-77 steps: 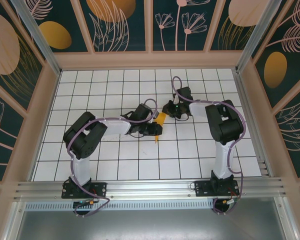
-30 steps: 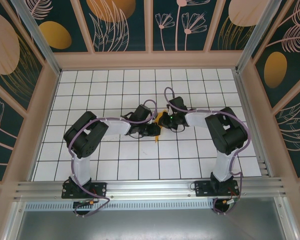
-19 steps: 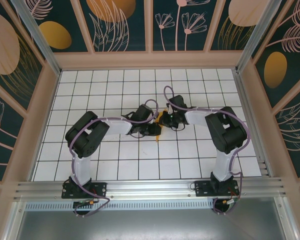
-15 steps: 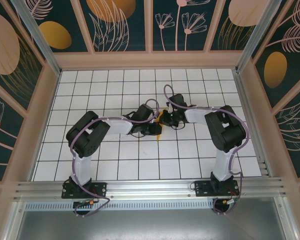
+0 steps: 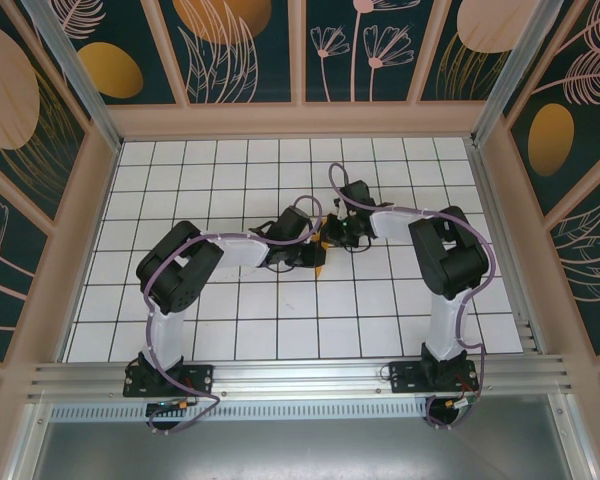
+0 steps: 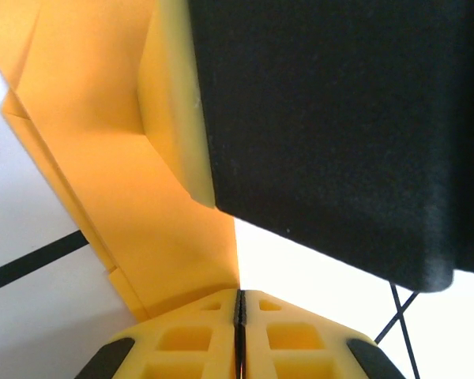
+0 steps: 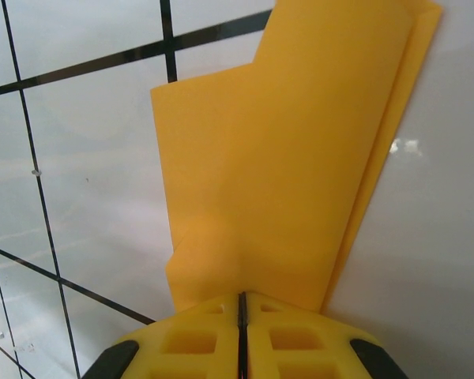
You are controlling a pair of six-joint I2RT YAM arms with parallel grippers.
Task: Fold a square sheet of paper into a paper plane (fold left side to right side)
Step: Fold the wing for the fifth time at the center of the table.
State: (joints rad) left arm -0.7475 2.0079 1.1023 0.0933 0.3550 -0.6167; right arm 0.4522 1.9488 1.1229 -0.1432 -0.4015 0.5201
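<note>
We see the left fingers [image 6: 217,316] clamped tight on the folded orange paper [image 7: 276,158] and the right fingers slightly open at it (mid-worktop [image 5: 180,300], close together).

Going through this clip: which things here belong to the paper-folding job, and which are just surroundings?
Part of the job:
- orange paper, already folded into layers
- left gripper, jaws shut on the paper
- right gripper, jaws slightly open at the paper's edge

Just surroundings:
- gridded table
- patterned wall panels
</note>
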